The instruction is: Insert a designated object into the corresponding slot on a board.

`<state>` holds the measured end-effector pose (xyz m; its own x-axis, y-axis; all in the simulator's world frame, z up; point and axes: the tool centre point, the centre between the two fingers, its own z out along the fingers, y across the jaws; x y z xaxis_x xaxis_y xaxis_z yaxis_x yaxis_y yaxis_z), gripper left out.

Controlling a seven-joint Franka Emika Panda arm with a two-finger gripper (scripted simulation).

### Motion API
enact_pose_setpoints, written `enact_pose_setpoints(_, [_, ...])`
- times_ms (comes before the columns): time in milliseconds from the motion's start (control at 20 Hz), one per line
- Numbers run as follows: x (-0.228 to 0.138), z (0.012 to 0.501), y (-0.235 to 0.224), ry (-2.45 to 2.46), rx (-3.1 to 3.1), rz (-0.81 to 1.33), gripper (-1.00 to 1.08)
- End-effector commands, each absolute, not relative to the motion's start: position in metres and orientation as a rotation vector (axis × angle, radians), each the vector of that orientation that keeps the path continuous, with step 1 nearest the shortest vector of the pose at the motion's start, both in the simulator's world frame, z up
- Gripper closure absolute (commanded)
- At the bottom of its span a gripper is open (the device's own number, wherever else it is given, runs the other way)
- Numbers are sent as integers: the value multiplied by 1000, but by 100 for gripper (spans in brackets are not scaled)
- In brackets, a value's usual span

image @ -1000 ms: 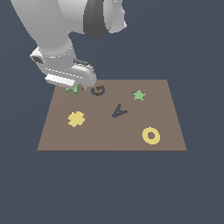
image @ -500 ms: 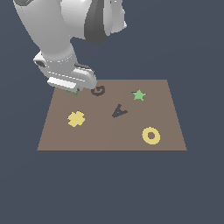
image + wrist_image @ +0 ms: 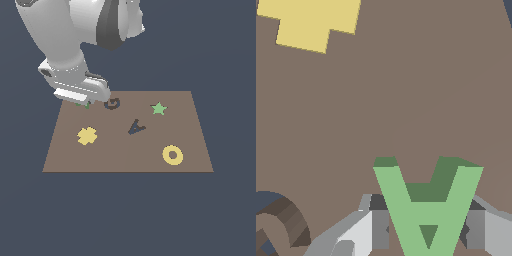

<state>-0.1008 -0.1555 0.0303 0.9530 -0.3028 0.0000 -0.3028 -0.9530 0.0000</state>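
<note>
In the exterior view we see the end effector low over the brown board at about ten o'clock, a sliver of the green letter A under it. The A-shaped slot sits near centre, the G-shaped recess at its eleven o'clock.

In the wrist view we see the fingers clamped on the green letter A, beside the yellow cross.

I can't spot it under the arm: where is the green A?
The green A sits between the gripper fingers at the board's far corner, exterior view's left, beside the G recess.
</note>
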Motion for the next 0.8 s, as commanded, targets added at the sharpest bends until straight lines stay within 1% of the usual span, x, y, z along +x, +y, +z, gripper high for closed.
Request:
enact_pose_setpoints(0, [-100,30,-156,-472,3106,0,108])
enact_pose_setpoints(400, [-91,31,-159,-334,3124,0,108])
enact_pose_setpoints(750, [-73,31,-162,-77,3140,1,108])
